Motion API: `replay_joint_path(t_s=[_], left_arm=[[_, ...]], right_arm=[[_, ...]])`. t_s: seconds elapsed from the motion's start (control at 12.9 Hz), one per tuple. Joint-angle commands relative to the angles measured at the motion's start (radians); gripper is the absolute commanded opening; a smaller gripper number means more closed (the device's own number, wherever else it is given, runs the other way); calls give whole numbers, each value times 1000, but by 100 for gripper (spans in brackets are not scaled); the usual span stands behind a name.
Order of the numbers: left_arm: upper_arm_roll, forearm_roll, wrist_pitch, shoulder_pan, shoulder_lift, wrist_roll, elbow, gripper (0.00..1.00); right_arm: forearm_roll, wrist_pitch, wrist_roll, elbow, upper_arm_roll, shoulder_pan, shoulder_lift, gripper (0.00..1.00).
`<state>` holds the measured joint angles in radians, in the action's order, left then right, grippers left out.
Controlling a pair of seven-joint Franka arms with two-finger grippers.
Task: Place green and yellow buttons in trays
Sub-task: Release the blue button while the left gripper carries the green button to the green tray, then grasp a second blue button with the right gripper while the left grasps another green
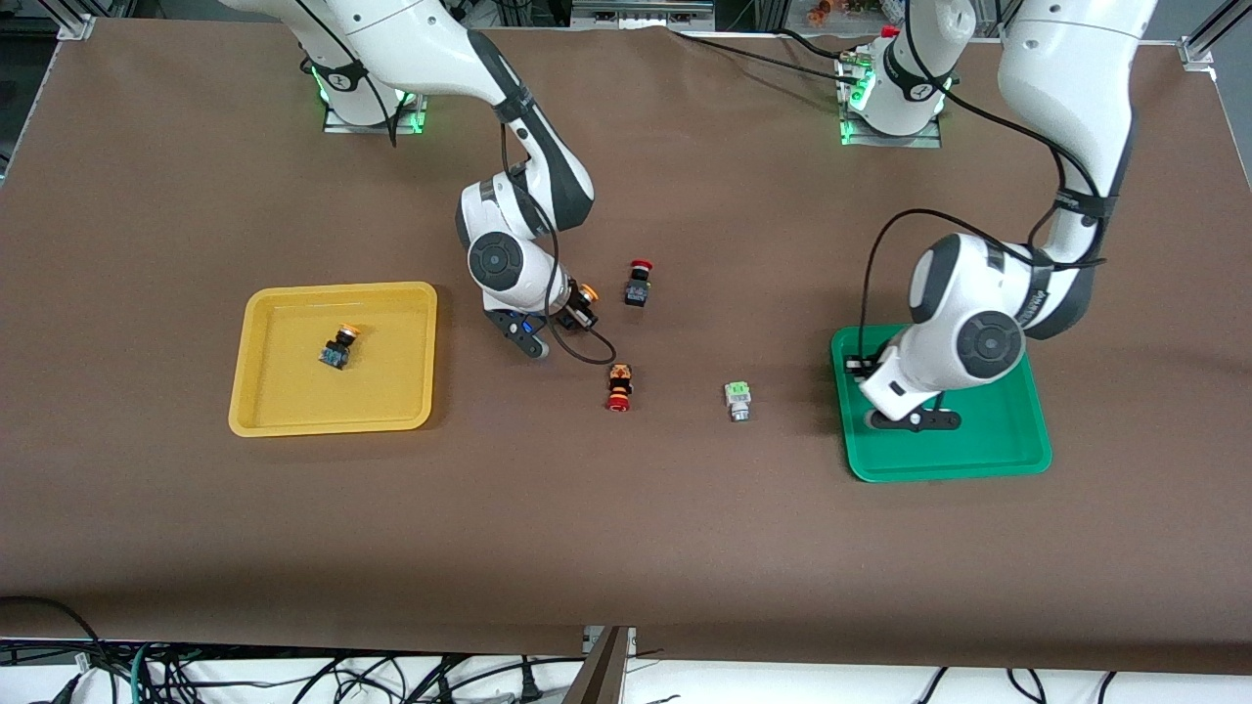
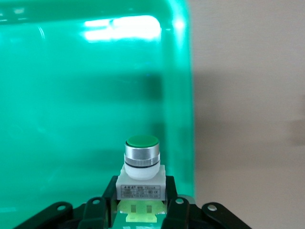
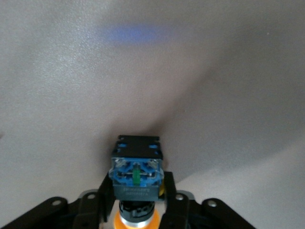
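Observation:
My left gripper is shut on a green button with a white body, held on its side low over the green tray near its edge toward the right arm's end. My right gripper is closing on a yellow button, black-blue body outward, over bare table between the yellow tray and a red button. Another yellow button lies in the yellow tray. A second green button lies on the table beside the green tray.
Two red-capped black buttons are on the table: one beside my right gripper, one nearer the front camera. Brown cloth covers the table.

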<state>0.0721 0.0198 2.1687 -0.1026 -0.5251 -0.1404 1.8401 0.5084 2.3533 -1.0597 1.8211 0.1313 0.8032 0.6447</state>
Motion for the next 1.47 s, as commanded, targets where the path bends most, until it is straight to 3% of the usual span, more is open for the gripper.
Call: replay_joint_path(t_s=[0.0, 0.16, 0.23, 0.31, 0.39, 0.54, 0.7, 0.85, 0.93, 1.01, 1.09, 1.16, 1.4], left_arm=[[15, -15, 129, 35, 4, 76, 93, 9], [15, -15, 143, 49, -13, 91, 93, 23], [15, -14, 144, 49, -13, 91, 93, 42], [17, -14, 135, 49, -10, 76, 87, 79], [17, -12, 129, 49, -1, 77, 81, 100], [29, 2, 91, 34, 16, 47, 36, 100], [58, 2, 39, -9, 7, -86, -45, 100], [58, 2, 37, -89, -39, -235, -138, 100], [57, 0, 37, -126, -76, -325, -192, 100], [58, 2, 39, -153, -111, -402, -246, 100], [58, 0, 39, -189, -149, -476, -295, 100], [57, 0, 40, -222, -180, -543, -335, 100], [49, -18, 68, -285, -242, -584, -357, 100]], right_arm=[[15, -9, 12, 18, 20, 2, -54, 0], [-22, -189, 137, 6, 124, 2, -109, 0], [-71, -275, 250, 6, 195, 2, -138, 0], [-121, -328, 359, 9, 261, 2, -157, 0], [-148, -366, 489, 10, 328, 2, -158, 1], [-146, -353, 695, 35, 416, -7, -140, 5], [-145, -251, 759, 88, 421, -31, -114, 9], [-137, -110, 822, 153, 421, -45, -88, 20], [-134, -95, 823, 158, 419, -55, -86, 39], [-133, -98, 816, 152, 419, -56, -89, 72], [-133, -110, 813, 144, 419, -55, -97, 88], [-133, -149, 802, 126, 419, -53, -117, 98], [-137, -322, 730, -1, 424, -47, -174, 99]])
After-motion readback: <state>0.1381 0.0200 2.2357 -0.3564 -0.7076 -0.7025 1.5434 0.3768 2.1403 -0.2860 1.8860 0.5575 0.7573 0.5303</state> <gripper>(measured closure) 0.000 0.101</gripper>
